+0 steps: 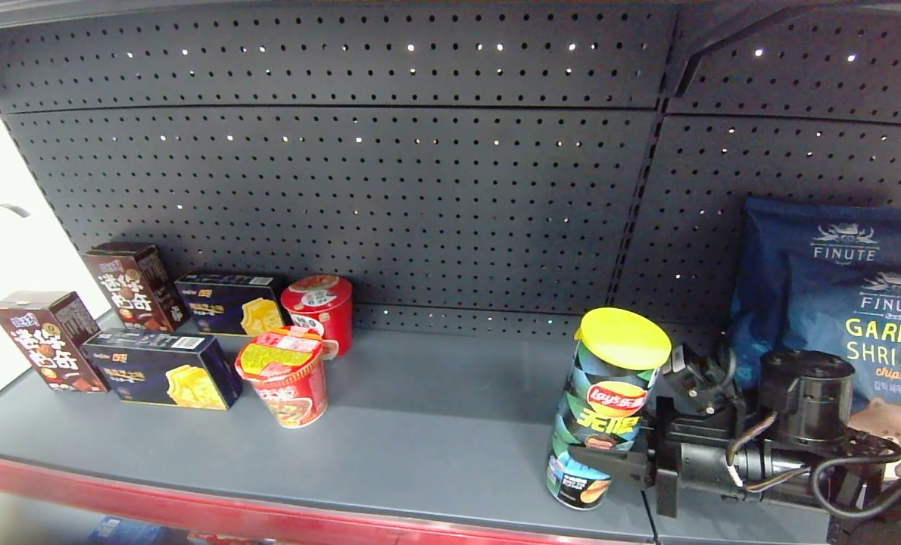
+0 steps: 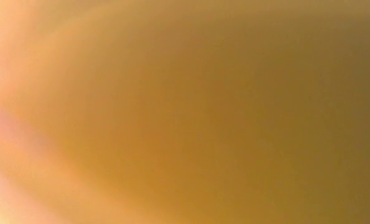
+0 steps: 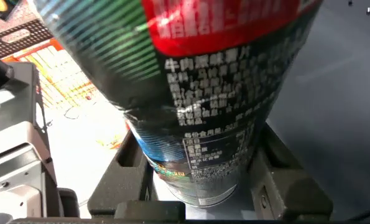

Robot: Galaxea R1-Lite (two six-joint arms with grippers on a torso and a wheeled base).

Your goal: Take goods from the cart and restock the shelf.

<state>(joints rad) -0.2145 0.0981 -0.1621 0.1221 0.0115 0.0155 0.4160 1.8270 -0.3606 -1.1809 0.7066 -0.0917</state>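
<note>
A tall chip can (image 1: 609,401) with a yellow lid and a green-and-black patterned wall stands upright at the right of the grey shelf (image 1: 435,424), close to its front edge. My right gripper (image 1: 623,454) comes in from the right and is shut on the can's lower half, one finger (image 1: 606,463) crossing its front. In the right wrist view the can (image 3: 222,124) sits between the two black fingers (image 3: 119,180) of the gripper (image 3: 200,186). Whether the can's base touches the shelf I cannot tell.
Two blue chip bags (image 1: 867,303) lean against the pegboard (image 1: 390,197) just right of the can. At the left stand two red cup noodles (image 1: 288,375), two dark blue boxes (image 1: 166,369) and two brown boxes (image 1: 49,341). Bare shelf lies between them. A red strip (image 1: 193,507) edges the front.
</note>
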